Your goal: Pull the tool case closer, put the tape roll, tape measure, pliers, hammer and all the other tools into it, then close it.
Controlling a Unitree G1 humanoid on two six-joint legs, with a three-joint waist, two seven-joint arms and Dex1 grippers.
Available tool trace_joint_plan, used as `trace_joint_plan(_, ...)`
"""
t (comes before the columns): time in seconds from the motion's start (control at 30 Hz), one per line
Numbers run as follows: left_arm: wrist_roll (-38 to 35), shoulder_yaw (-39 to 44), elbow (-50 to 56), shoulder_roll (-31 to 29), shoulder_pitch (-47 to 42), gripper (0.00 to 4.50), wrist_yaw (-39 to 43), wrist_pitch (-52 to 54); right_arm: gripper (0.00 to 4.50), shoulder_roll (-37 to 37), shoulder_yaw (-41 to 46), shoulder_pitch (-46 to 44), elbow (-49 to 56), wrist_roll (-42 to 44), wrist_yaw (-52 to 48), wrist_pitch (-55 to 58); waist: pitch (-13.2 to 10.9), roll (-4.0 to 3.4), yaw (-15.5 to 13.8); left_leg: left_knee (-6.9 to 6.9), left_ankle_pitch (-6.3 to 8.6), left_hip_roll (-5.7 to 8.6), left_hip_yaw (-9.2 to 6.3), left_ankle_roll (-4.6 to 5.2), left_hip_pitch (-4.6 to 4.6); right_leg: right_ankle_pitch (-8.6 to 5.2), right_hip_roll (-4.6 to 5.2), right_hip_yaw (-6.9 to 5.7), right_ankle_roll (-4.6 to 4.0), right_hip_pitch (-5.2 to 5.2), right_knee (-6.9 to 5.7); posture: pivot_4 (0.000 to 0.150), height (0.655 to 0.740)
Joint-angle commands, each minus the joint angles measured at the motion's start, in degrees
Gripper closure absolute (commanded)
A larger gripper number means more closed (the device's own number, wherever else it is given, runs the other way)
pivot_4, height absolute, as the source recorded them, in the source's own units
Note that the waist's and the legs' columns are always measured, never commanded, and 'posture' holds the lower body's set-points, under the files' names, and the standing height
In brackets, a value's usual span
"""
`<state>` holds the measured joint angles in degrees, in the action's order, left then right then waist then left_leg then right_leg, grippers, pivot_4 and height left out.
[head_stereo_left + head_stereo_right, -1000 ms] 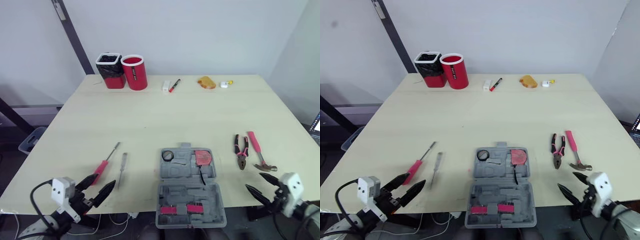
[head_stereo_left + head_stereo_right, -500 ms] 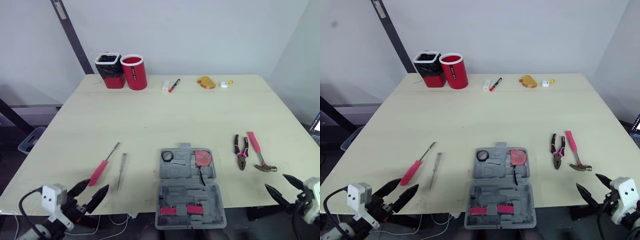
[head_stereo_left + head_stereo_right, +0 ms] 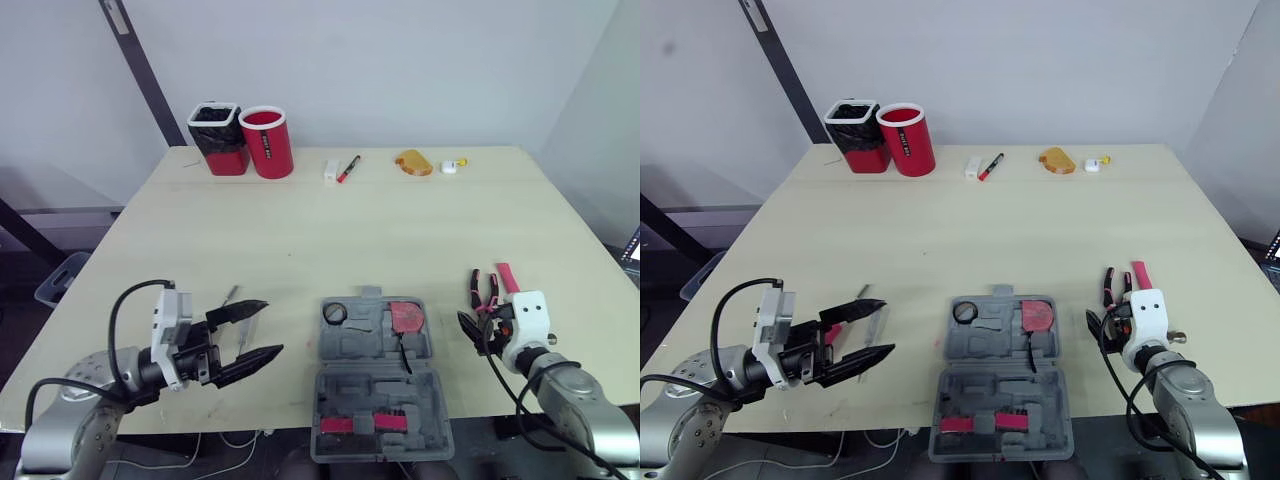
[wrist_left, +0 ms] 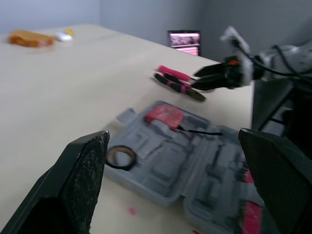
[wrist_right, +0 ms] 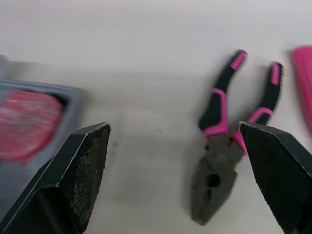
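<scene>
The grey tool case (image 3: 378, 375) lies open at the table's front edge. Its far half holds the black tape roll (image 3: 335, 313) and the red tape measure (image 3: 405, 316). My left gripper (image 3: 255, 335) is open just left of the case, over the pink-handled screwdriver (image 3: 832, 333) and a small grey screwdriver (image 3: 873, 320). My right gripper (image 3: 475, 322) is open right of the case, low over the pink-and-black pliers (image 5: 229, 146). The hammer's pink handle (image 3: 503, 276) shows beside them. The left wrist view shows the case (image 4: 195, 161), pliers (image 4: 178, 83) and right gripper (image 4: 222, 75).
At the table's far edge stand a black bin (image 3: 220, 140) and a red cup (image 3: 267, 143). A marker (image 3: 347, 170), a white block (image 3: 331, 171), an orange object (image 3: 412, 163) and a small white item (image 3: 452, 167) also lie there. Bare table (image 3: 330, 235) spreads between.
Both arms came forward from the table's front edge, and the left one rose. The left gripper now hangs over the screwdrivers. The right gripper now sits at the pliers.
</scene>
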<state>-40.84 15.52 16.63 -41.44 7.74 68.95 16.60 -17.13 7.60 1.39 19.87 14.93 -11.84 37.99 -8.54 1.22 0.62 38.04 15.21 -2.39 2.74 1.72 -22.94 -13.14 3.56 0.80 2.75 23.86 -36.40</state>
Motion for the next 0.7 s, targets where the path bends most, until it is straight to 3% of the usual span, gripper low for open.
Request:
trace_joint_plan(0.03,-2.59,-0.79,4.24,-1.01,-2.26,0.00,2.29,0.51,0.08,2.76,-0.72,-2.65,-1.25,-3.87,6.49,0.96,0.00,0.02,0.06,0.00,0.00,0.01,-0.01,0.00,0.00,0.00,0.00,0.00,0.01,0.00,0.00,0.150,0.7400)
trace_joint_plan(0.47,-2.75,-1.11,4.62,-0.60,-3.79,0.00,3.12,0.19,0.08,12.82,2.01,-5.70,-11.39,-7.54,17.24,-3.66,0.00,0.00,0.35,0.05,-0.01,0.02,-0.03,0.01,0.12,0.01,-0.15,0.13,0.02,-0.05,-0.16,0.150,0.7400)
trace_joint_plan(0.57,-2.46,-1.44,4.45,-0.34,-4.02,0.00,2.95,-0.11,0.79,13.36,2.50,-6.41,-13.73,-8.40,18.24,-6.18,0.00,0.00,0.40,0.11,-0.01,0.02,-0.04,0.01,0.13,0.01,-0.16,0.15,0.03,-0.06,-0.20,0.150,0.7400)
trace_joint_plan(0.6,-2.41,-1.50,4.40,-0.25,-4.10,0.00,2.86,-0.20,1.19,13.45,2.58,-6.55,-14.31,-8.53,18.36,-6.96,0.00,0.00,0.27,0.12,-0.01,0.02,-0.03,0.02,0.15,0.01,-0.16,0.15,0.03,-0.06,-0.22,0.150,0.7400)
trace_joint_plan(0.63,-2.37,-1.49,4.29,-0.22,-4.01,0.00,2.95,-0.40,1.92,13.58,2.49,-6.64,-15.01,-8.70,18.45,-7.65,0.00,0.00,0.24,0.14,-0.02,0.02,-0.06,0.02,0.15,0.01,-0.16,0.14,0.03,-0.07,-0.24,0.150,0.7400)
trace_joint_plan(0.7,-2.40,-1.56,4.26,-0.11,-3.92,0.00,2.97,-0.53,2.60,13.51,2.32,-6.75,-16.25,-8.90,18.32,-8.65,0.01,0.01,0.30,0.14,-0.02,0.03,-0.06,0.02,0.15,0.01,-0.15,0.15,0.03,-0.07,-0.24,0.150,0.7400)
